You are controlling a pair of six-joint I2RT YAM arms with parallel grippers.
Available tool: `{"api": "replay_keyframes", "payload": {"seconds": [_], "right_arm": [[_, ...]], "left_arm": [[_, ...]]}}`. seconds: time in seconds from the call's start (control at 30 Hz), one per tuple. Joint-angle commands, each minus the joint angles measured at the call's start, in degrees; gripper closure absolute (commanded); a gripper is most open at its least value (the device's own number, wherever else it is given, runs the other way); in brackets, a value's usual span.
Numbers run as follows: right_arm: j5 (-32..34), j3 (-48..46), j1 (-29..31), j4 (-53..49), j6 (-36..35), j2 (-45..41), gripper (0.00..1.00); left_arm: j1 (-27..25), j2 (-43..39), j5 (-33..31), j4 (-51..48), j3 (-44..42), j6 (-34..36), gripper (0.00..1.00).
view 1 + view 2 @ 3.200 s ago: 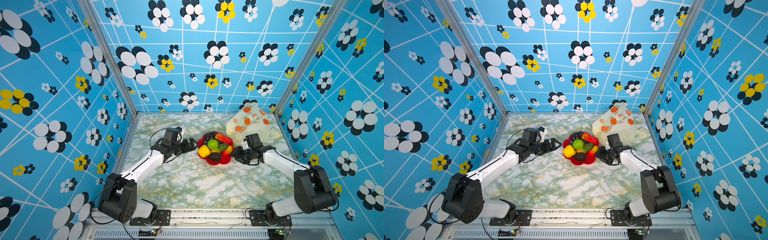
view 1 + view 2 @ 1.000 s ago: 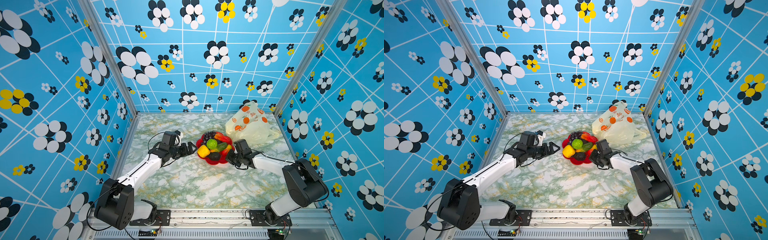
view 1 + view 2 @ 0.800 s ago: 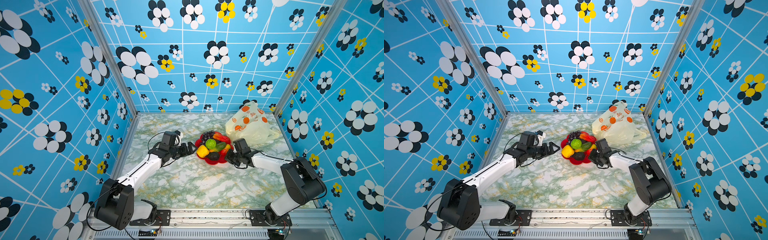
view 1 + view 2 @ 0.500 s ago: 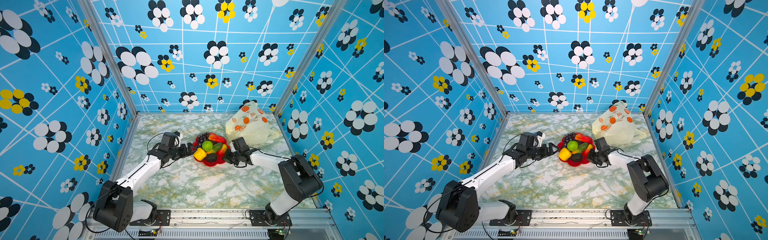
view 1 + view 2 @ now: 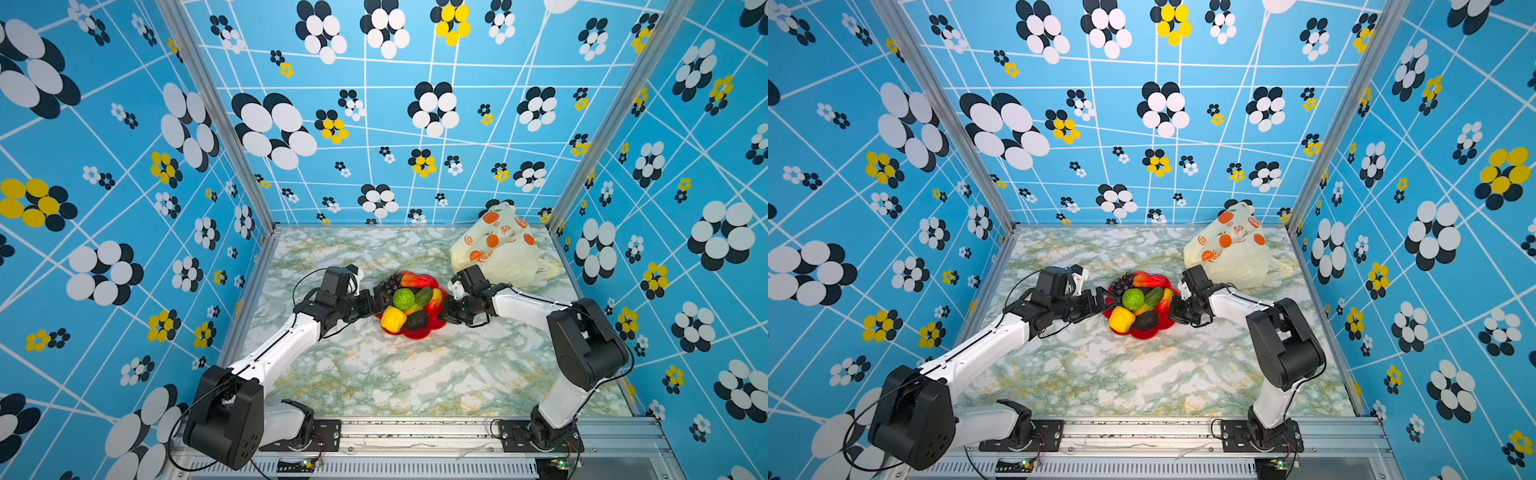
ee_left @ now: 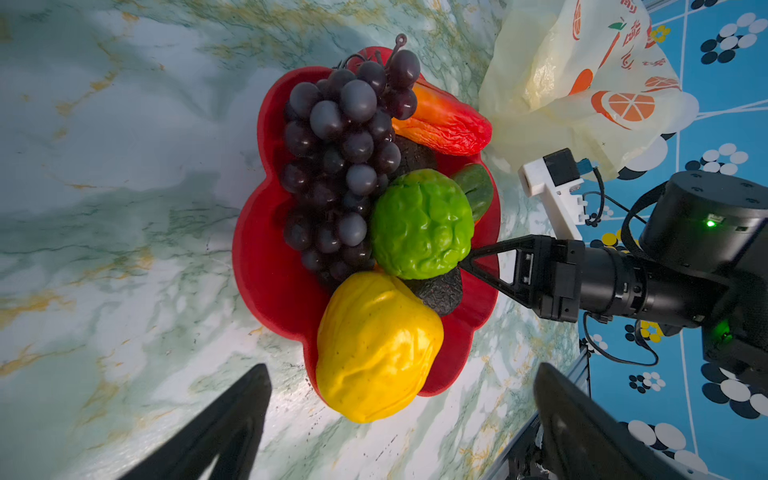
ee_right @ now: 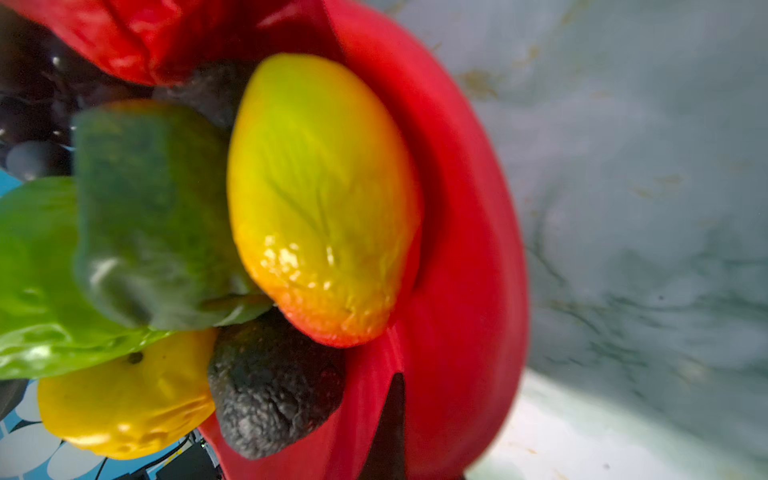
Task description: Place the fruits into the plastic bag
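Observation:
The fruits lie heaped on a red flower-shaped dish (image 5: 417, 335) (image 6: 266, 266) in mid-table: purple grapes (image 6: 340, 158), a bumpy green ball (image 6: 419, 224), a yellow piece (image 6: 374, 345), a red-orange piece (image 6: 444, 124), a cucumber (image 7: 149, 216) and an avocado (image 7: 270, 386). My right gripper (image 5: 443, 313) (image 5: 1173, 313) is shut, its tip pressed against the dish's right rim (image 7: 469, 249). At the dish's left side my left gripper (image 5: 374, 301) (image 6: 401, 370) stands open and holds nothing. The plastic bag (image 5: 498, 249) (image 5: 1233, 249) lies slumped at the back right, apart from both grippers.
Blue flowered walls close in the marble table (image 5: 395, 374) on three sides. A metal rail (image 5: 415, 432) with both arm bases runs along the front edge. The right arm's wrist (image 5: 582, 345) stands just in front of the bag.
The dish with its fruits has slid left across the table, with my shut right gripper against its right rim. My left gripper stays open beside it. The bag has not moved.

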Motion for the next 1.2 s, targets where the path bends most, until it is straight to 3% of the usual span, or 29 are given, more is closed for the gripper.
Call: {"api": "replay_keyframes", "payload": {"seconds": [0.0, 0.2, 0.5, 0.73, 1.0, 1.13, 1.17], "right_arm": [[-3.53, 2.88, 0.43, -2.9, -3.85, 1.21, 1.0], [0.93, 6.91, 0.45, -9.51, -8.68, 1.71, 0.76], [4.43, 7.44, 0.28, -11.71, -9.69, -1.36, 0.45], [6.31, 6.34, -0.41, -12.54, -9.37, -3.84, 0.35], [6.53, 5.34, -1.44, -13.97, -8.9, -8.39, 0.32], [8.93, 5.53, -1.83, -16.93, -8.49, -13.93, 0.28], [10.48, 5.61, -1.98, -17.69, -8.19, -16.27, 0.23]], "left_arm": [[-0.14, -1.17, -0.77, -0.9, -0.93, -0.36, 0.0], [-0.12, -1.92, -1.32, -1.93, -0.93, 0.02, 0.0], [-0.23, -2.33, -1.7, -2.22, -1.19, 0.37, 0.0], [-0.12, -2.19, -1.56, -2.05, -1.37, 0.6, 0.01], [-0.12, -3.06, -1.74, -2.47, -1.31, 0.73, 0.01], [-0.14, -4.09, -2.31, -3.72, -0.77, 1.32, 0.01], [-0.09, -4.48, -2.65, -4.29, -0.45, 1.61, 0.01]]}}
